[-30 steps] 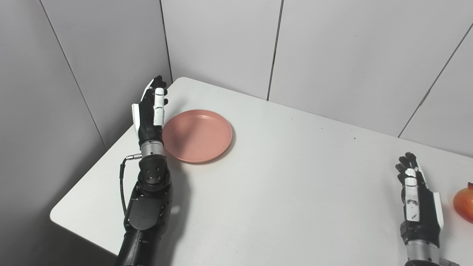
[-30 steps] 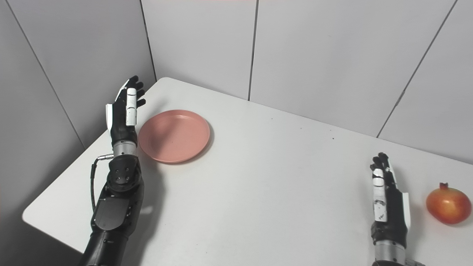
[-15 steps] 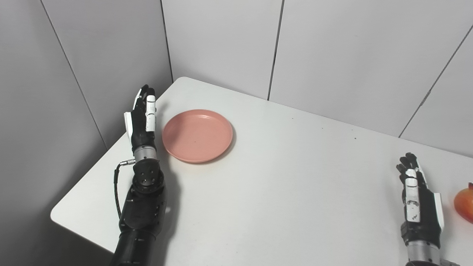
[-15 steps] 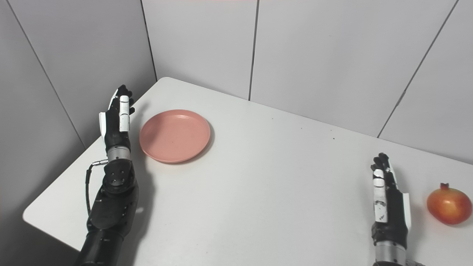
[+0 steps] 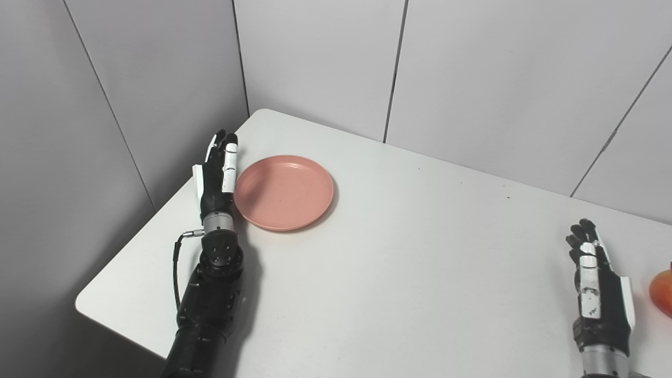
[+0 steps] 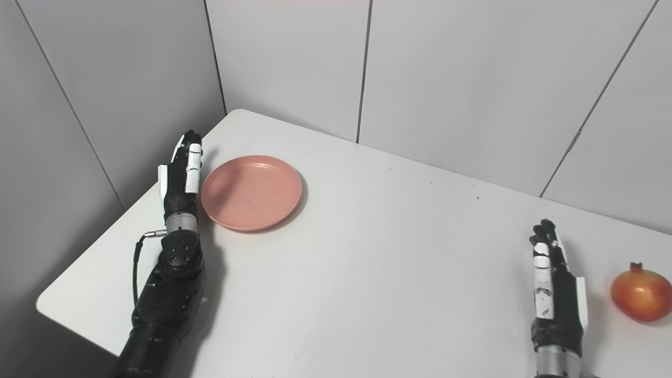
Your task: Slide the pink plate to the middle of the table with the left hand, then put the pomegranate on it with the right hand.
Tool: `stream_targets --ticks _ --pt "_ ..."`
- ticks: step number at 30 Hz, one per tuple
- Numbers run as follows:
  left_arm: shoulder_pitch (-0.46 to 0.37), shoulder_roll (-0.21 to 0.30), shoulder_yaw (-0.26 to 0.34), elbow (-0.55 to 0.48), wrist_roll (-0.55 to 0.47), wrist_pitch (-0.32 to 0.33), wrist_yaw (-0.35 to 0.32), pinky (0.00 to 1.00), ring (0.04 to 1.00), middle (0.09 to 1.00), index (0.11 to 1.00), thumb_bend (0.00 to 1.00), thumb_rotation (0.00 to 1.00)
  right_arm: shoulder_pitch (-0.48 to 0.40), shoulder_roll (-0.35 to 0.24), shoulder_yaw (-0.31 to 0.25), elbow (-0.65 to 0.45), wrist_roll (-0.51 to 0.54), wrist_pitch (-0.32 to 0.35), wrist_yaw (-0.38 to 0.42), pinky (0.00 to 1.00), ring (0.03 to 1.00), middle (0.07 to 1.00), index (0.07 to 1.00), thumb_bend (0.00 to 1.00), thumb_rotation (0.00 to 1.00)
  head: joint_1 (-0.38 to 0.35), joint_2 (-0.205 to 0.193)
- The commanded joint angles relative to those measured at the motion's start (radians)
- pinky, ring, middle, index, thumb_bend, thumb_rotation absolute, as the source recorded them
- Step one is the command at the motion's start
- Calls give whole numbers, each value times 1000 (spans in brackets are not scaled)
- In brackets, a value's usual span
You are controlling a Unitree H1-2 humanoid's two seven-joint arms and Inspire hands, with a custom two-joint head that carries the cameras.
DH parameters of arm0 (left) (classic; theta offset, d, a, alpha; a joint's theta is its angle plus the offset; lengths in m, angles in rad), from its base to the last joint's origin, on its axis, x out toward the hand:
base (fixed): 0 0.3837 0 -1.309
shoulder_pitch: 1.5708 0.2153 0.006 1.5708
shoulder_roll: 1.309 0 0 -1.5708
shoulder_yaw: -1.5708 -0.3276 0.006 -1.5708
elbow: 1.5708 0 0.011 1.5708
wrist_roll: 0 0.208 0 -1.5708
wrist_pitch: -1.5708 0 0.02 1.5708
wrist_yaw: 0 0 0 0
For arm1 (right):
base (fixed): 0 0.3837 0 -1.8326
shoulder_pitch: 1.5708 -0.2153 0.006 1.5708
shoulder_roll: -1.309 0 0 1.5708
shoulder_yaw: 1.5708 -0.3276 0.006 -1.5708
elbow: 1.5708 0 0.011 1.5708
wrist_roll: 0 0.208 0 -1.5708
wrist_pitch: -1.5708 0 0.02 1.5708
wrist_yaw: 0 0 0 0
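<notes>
1. Pink plate (image 6: 251, 192) is the thing you're after, but biggest first: the white table (image 6: 367, 273) fills most of what you see, with grey wall panels (image 6: 446, 79) behind it.
2. Your plate sits flat near the table's far left corner, nothing on it.
3. Your left hand (image 6: 181, 176) stands on edge right against the plate's left rim, fingers straight, gripping nothing.
4. Your right hand (image 6: 554, 286) hangs near the right edge, also flat and empty.
5. Pomegranate (image 6: 640, 293) sits just right of that hand, not touching it.
</notes>
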Motion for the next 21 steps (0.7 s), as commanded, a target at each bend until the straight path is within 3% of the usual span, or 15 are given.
stream_targets --ticks 1,10,21 --pt "-25 15 -11 -4 -3 -45 -12 858 882 889 891 598 1000 37 -1 -4 26 4 -22 4 979 931 927 928 466 979 0 0" --pt "-29 18 -38 52 -14 -91 -47 888 903 916 911 609 1000 38 3 -7 28 -2 -20 -4 964 923 919 921 474 961 0 0" --pt "-27 10 -49 35 -17 -52 -49 891 897 912 907 637 1000 37 -1 -4 26 -2 -21 2 981 929 928 930 481 978 1 2"
